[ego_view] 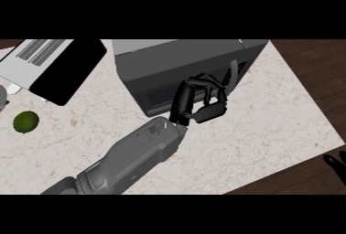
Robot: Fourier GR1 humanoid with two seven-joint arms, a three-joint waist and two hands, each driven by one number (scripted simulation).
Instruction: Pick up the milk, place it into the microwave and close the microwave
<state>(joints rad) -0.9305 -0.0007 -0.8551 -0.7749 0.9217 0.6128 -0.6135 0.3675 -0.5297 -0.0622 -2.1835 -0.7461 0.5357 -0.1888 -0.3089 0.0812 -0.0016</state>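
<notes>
Nearest to me is one grey forearm (132, 155), crossing the counter (270, 132) from the lower left edge. My left hand (202, 103) lies against the front of the single microwave (182, 57). Its fingers are curled, and I see nothing inside them. Where the milk is, I cannot tell. My right hand (335, 165) rests at the right edge with its fingers straight. One lime (25, 121) lies near the left edge, well apart from the microwave. Right of my left hand, the pale counter is bare up to its slanted edge.
</notes>
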